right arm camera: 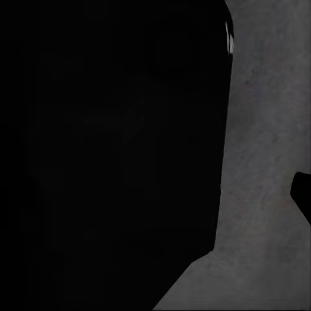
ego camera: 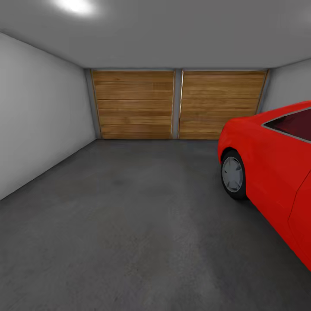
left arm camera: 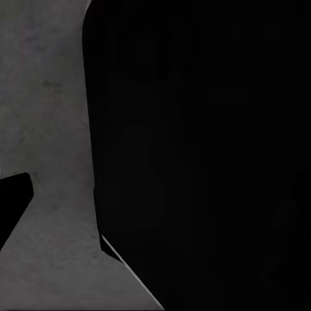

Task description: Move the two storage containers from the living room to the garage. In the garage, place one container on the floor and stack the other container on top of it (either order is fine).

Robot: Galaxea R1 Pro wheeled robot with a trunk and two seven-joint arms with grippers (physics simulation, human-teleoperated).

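You're looking across the garage floor (ego camera: 129, 224), dark grey concrete running to two wooden doors (ego camera: 134, 105) at the far wall. A red car (ego camera: 276, 172) stands at your right, a white wall (ego camera: 39, 112) at your left. Both wrist views show floor beside a black mass; how the jaws stand you cannot tell.

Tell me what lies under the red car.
Under the red car only dark grey concrete floor shows, beside its wheel. The body covers the ground beneath, so anything there is hidden.
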